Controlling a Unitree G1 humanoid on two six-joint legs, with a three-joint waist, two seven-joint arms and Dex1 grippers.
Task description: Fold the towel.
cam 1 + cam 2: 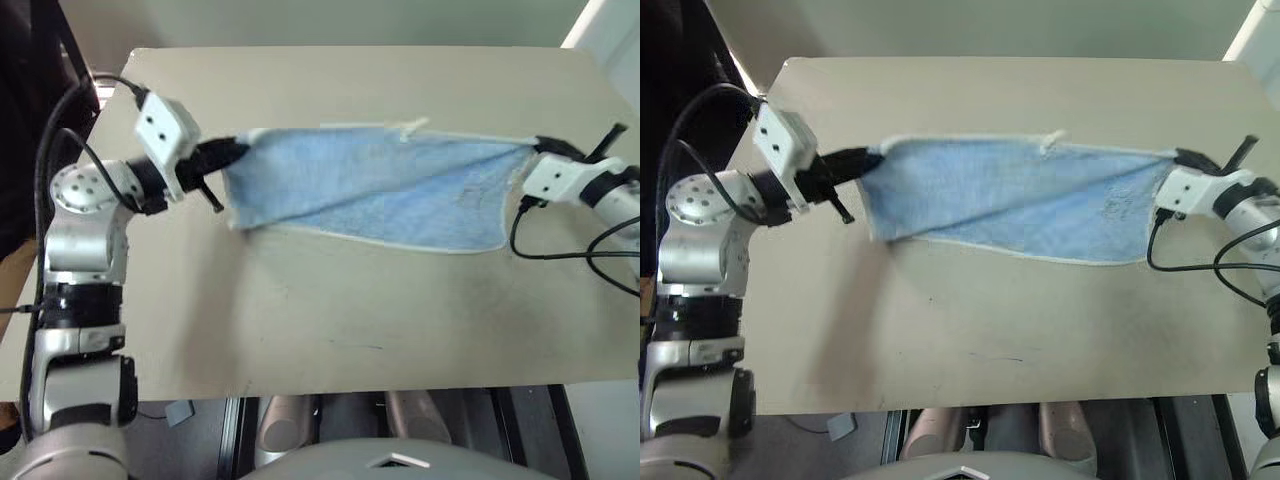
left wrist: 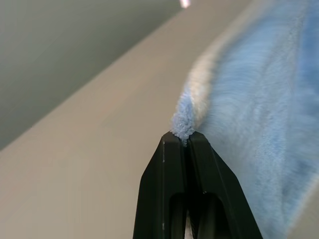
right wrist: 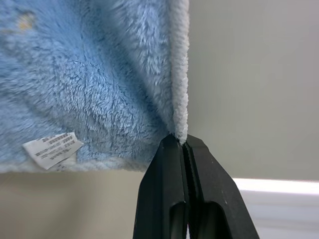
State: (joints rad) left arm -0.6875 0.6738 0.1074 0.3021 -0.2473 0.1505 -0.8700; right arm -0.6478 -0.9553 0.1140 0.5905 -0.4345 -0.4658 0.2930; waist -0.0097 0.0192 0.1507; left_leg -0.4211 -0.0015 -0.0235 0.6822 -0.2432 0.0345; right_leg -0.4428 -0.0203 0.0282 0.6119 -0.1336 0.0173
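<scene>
Hanging above a beige worktop (image 1: 330, 330), the towel (image 1: 380, 195) is stretched side to side betw. two robot arms, long axis running left-right across the scene. Its near lower edge, w/ pale hem, sags toward the worktop; the far upper edge is pulled taut and near level, a small white tag loop (image 1: 410, 127) sticking up from it. Left tool (image 1: 232, 152) is pinched together on the towel's left corner. Right tool (image 1: 537, 146) is pinched together on the right corner. A white label (image 3: 52, 148) shows on the towel in the right wrist view.
</scene>
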